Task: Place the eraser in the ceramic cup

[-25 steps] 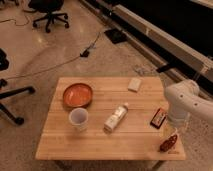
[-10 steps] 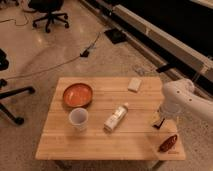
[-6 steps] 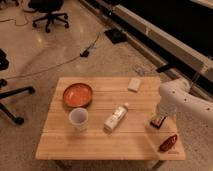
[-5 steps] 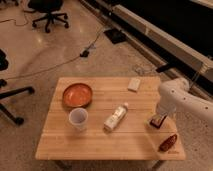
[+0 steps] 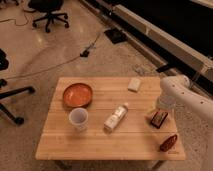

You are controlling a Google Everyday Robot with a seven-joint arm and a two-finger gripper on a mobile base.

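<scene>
The eraser [image 5: 134, 84], a small white block, lies on the wooden table [image 5: 100, 142] near its far right edge. The ceramic cup [image 5: 78, 119] is plain white and stands upright at the front left, just in front of the orange-red bowl [image 5: 77, 94]. My gripper [image 5: 161, 107] hangs at the end of the white arm [image 5: 175, 90] over the table's right side. It is just above a dark red packet [image 5: 159, 119], in front and to the right of the eraser. The gripper is open and holds nothing.
A small white bottle [image 5: 115, 117] lies on its side mid-table. A reddish-brown packet [image 5: 168, 142] lies at the front right corner. Office chairs [image 5: 47, 12] and a floor cable [image 5: 60, 60] sit beyond the table, and a long rail runs along the back right.
The arm has swung leftward from the table's right edge, and the gripper now hangs over the dark red packet. Nothing on the table has moved.
</scene>
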